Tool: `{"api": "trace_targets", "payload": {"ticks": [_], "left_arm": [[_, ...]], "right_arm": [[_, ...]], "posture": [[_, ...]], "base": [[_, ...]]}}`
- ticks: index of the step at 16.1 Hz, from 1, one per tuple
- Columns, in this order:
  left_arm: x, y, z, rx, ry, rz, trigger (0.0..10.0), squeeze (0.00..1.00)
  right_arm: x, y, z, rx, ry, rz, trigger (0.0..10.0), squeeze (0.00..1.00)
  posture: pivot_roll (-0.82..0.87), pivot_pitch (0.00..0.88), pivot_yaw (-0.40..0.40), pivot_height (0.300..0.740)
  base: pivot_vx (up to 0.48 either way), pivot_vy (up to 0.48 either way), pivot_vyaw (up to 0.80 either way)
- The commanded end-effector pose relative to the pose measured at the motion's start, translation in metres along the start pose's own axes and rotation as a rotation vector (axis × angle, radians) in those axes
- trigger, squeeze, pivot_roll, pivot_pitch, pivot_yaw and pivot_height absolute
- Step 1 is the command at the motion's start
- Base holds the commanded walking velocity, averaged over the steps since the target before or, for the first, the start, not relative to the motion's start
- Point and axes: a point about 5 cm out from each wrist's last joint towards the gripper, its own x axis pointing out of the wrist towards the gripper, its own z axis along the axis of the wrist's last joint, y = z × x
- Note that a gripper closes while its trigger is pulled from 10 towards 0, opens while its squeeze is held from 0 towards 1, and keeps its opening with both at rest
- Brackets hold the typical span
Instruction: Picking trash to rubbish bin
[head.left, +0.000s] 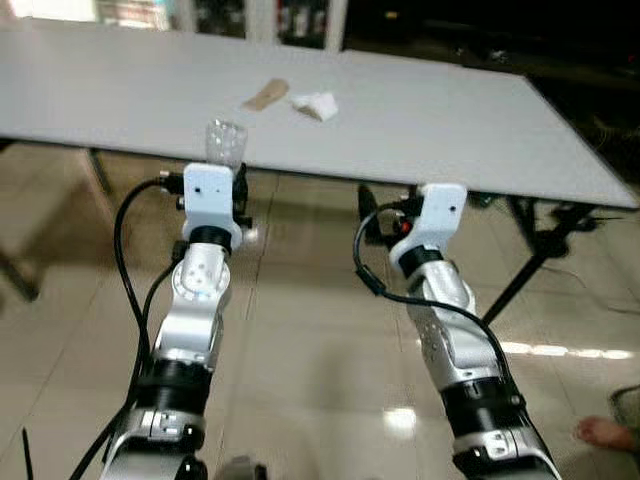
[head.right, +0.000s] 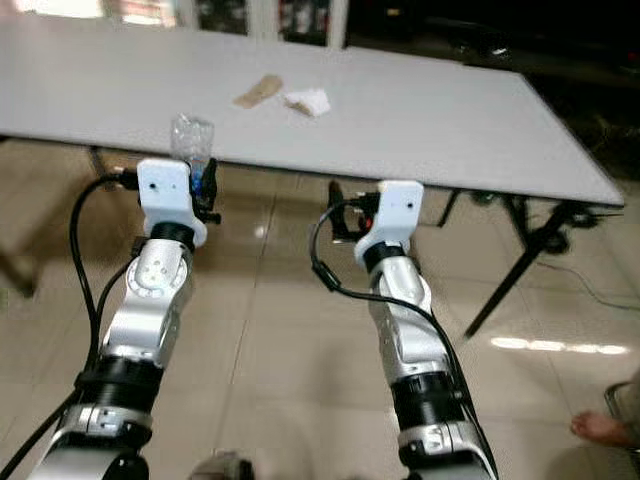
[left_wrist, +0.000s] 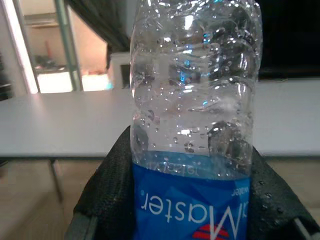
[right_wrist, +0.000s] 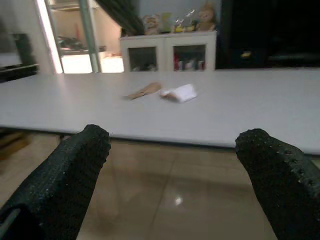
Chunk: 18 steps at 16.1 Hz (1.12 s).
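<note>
the left hand (left_wrist: 190, 200) is gripping a clear plastic bottle (left_wrist: 192, 115) just off the worktop's (head.left: 430, 120) near edge. the right hand (right_wrist: 175, 165) is hanging released. a brown wrapper (head.left: 266, 95) and white tissue (head.left: 316, 105) are lying mid-worktop.

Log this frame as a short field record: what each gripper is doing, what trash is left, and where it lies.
left gripper: shut on the clear plastic bottle, held before the table edge
right gripper: jaws open, empty, facing the table
table: white, folding legs
trash on table: brown wrapper beside crumpled white tissue, apart from both grippers
floor: glossy tiles
person: a foot beside the right arm
</note>
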Motion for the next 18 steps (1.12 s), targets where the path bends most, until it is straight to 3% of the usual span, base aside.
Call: {"api": "trace_targets", "payload": {"ticks": [1,5,7,18], "left_arm": [[0.001,-0.005,0.002,-0.01,-0.002,-0.004,10.0,0.0],[0.0,-0.006,-0.002,-0.06,0.026,-0.001,10.0,0.0],[-0.001,-0.006,-0.002,-0.051,0.019,-0.006,10.0,0.0],[-0.005,-0.006,-0.009,-0.057,0.049,-0.017,10.0,0.0]], "right_arm": [[-0.001,-0.006,0.002,-0.005,0.001,-0.008,10.0,0.0],[0.0,-0.007,0.001,-0.012,0.011,-0.01,10.0,0.0],[-0.001,0.0,0.003,0.022,0.013,0.066,10.0,0.0],[-0.002,0.0,-0.007,-0.04,0.066,0.056,10.0,0.0]], "posture": [[-0.01,0.078,-0.071,0.74],[-0.01,0.077,-0.074,0.74],[-0.02,0.078,-0.073,0.74],[-0.01,0.077,-0.068,0.74]], "base": [[0.0,0.0,0.0],[0.0,0.0,0.0],[0.0,0.0,0.0],[0.0,0.0,0.05]]}}
